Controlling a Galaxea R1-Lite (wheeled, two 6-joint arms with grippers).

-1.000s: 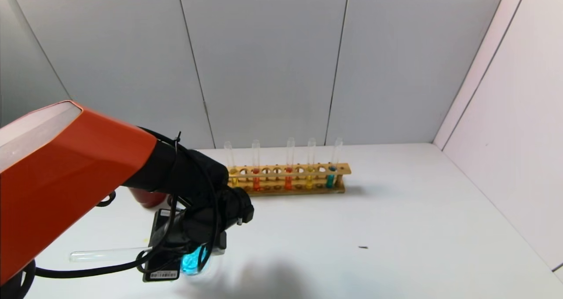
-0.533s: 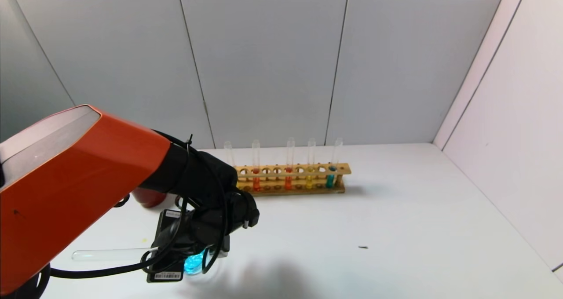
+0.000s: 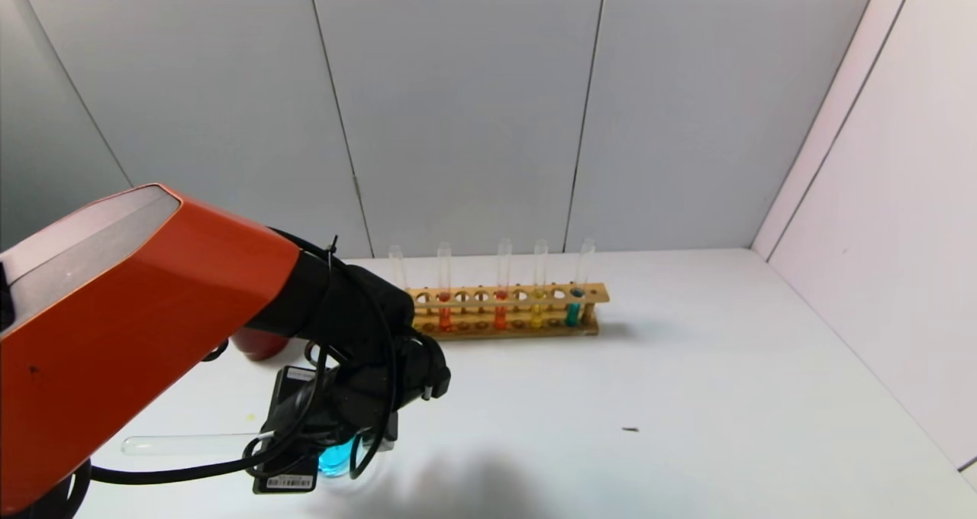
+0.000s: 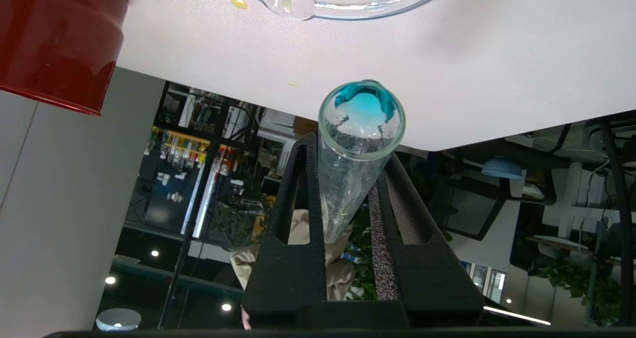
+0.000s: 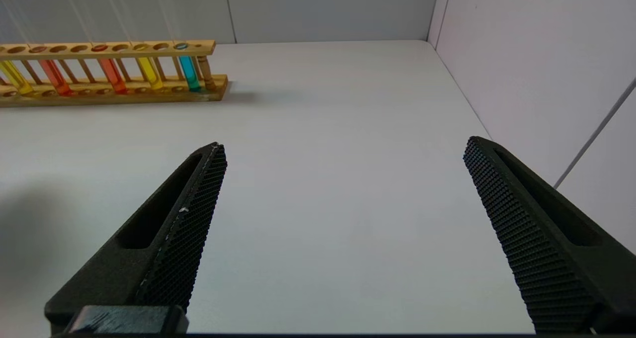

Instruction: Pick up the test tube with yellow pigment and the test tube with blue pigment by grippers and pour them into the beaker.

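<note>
worktop [image 3: 687, 366]: white, grey panel walls behind and right | left hand [image 4: 348, 179] near left, clenched on a sideways tube [image 3: 183, 444], mouth at the beaker [image 3: 336, 458] holding blue | right hand [image 5: 343, 199] released, low over the worktop | rack [image 3: 507, 313] far centre, yellow tube [image 3: 537, 294], blue tube [image 3: 576, 294] upright

Test tube [image 4: 358, 144] in left claw [image 4: 348, 213]: clear glass, glossy, droplets inside, cyan-blue residue at mouth. Left claw fingers [image 4: 293, 213]: black matt, inner pad gritty, rough. Right claw [image 5: 343, 199] fingers [image 5: 526, 228]: black matt, fine cross-hatched grip texture. Beaker [image 4: 338, 0]: clear glass, smooth, shiny rim. Cup [image 4: 54, 40]: dark red, glossy, smooth. Tube rack [image 3: 507, 309]: pale wood, unvarnished look. Tabletop [image 3: 687, 397]: white, matt, smooth. Left arm shell [image 3: 130, 305]: orange plastic, semi-gloss. Cables [image 3: 191, 469]: black rubbery sheath.
</note>
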